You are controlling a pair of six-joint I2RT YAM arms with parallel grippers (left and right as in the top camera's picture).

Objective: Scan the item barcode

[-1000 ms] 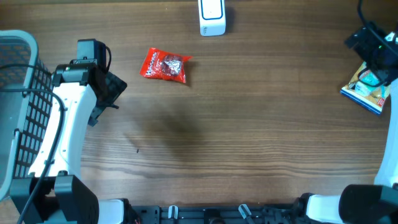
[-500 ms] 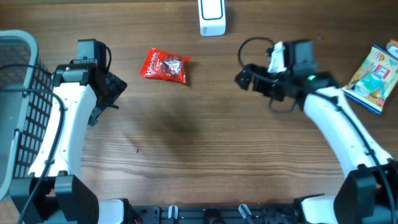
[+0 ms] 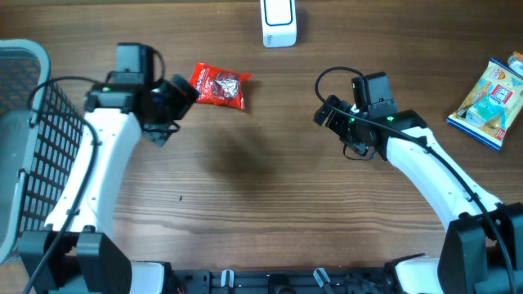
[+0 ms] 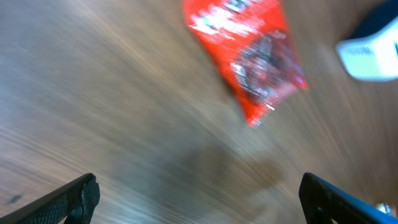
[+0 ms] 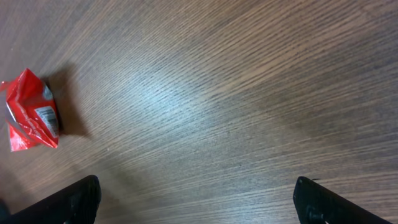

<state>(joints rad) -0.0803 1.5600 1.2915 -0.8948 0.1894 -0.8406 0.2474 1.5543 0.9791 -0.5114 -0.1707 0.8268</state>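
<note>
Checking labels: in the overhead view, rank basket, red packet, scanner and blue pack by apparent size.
Basket, largest though cropped.
Blue pack.
Red packet.
Scanner, smallest showing, but cropped by the frame edge, so unsure.

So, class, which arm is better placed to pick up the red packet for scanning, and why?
Left. The left arm has open jaws right beside the red packet, which shows large in its wrist view; the right arm has its open jaws farther off.
</note>
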